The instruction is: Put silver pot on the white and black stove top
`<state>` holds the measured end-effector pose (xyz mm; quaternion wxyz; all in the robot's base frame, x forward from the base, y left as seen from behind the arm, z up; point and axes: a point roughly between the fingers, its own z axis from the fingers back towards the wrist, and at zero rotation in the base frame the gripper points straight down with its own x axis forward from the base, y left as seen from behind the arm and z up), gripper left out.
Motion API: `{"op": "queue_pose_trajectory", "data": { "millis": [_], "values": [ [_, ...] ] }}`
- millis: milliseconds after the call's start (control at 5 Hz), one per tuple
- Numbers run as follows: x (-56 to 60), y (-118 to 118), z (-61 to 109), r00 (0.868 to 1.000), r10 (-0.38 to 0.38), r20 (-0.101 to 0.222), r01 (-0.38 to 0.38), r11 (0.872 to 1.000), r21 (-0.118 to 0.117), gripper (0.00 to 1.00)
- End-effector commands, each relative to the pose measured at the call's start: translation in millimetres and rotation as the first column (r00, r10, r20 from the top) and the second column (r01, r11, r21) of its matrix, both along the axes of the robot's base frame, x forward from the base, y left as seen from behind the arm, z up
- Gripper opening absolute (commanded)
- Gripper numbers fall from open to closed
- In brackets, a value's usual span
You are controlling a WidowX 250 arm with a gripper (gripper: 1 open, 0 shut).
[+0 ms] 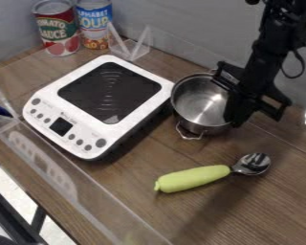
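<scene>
The silver pot (pixel 197 100) stands on the wooden table just right of the white and black stove top (pixel 66 120), close to it but off its black glass. My gripper (pixel 232 113) points straight down at the pot's right rim. Its dark fingers are closed together on the thin wall, one hidden inside the pot. The pot looks slightly tipped toward the stove. Nothing lies on the stove's cooking surface.
Two labelled tin cans (pixel 54 26) (pixel 95 21) stand at the back left behind the stove. A spoon with a yellow-green handle (pixel 194 178) lies in front of the pot. A clear plastic wall (pixel 137 43) runs near the cans. The table edge (pixel 41 206) cuts across the lower left.
</scene>
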<state>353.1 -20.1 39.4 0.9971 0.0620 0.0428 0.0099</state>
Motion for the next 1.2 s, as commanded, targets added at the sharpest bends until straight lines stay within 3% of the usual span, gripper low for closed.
{"op": "queue_pose_trajectory", "data": {
  "millis": [0,200,400,1000],
  "values": [
    [20.2,12,12.2,0.996,-0.003,0.092,0.002,1.000,0.008,1.00],
    [17.8,18,24.7,0.995,0.010,0.096,-0.012,1.000,0.016,0.00],
    [15.7,23,28.3,0.995,0.018,0.094,-0.020,1.000,0.016,0.00],
    [1.9,13,21.0,0.994,0.044,0.097,-0.041,0.999,-0.031,0.00]
  ]
}}
